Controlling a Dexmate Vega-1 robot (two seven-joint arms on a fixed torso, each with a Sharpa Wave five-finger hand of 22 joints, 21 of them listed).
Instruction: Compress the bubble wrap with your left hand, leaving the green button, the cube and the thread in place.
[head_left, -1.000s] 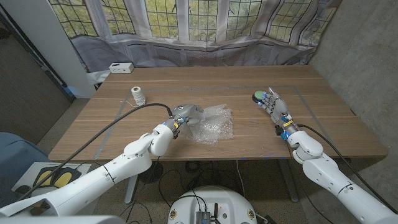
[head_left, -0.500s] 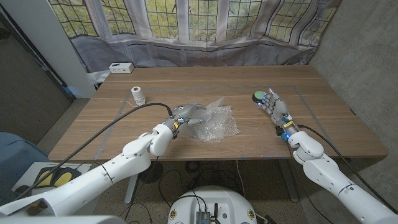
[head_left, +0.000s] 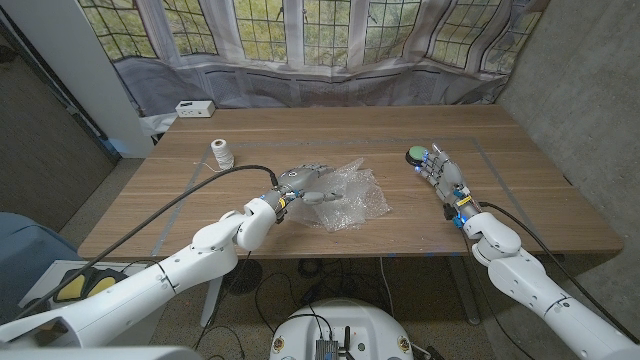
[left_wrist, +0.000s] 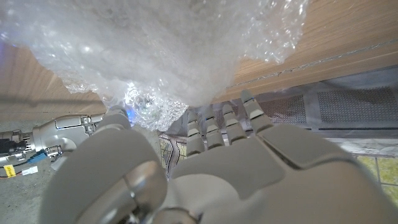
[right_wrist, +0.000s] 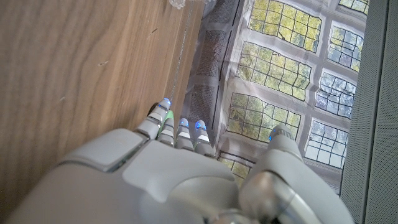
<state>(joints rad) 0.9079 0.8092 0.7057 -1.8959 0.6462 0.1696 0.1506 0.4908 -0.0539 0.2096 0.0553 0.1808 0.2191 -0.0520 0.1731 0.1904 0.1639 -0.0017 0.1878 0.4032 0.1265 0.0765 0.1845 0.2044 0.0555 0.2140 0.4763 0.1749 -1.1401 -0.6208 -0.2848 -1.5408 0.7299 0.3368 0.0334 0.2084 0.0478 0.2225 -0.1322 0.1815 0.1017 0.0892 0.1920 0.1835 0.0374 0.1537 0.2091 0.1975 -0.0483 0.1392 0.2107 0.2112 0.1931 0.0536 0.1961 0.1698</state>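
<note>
A crumpled sheet of clear bubble wrap (head_left: 347, 199) lies mid-table. My left hand (head_left: 303, 185) is at its left edge, fingers stretched out over the wrap and touching it without gripping. In the left wrist view the wrap (left_wrist: 155, 50) bulges just past the fingertips (left_wrist: 214, 121) of that hand (left_wrist: 205, 174). The green button (head_left: 414, 154) sits to the right, just beyond the fingertips of my right hand (head_left: 444, 176), which holds nothing, its fingers straight and together. In the right wrist view that hand (right_wrist: 168, 174) is over bare wood. A white spool of thread (head_left: 221, 153) stands at the left.
A small white box (head_left: 195, 108) sits at the table's far left corner. Thin tape lines mark a rectangle on the wooden table (head_left: 520, 205). A curtain and windows stand behind the far edge.
My left hand's fingers have uncurled and now reach out over the wrap. The bubble wrap has sprung up and spread a little to the right. The right hand stayed put.
</note>
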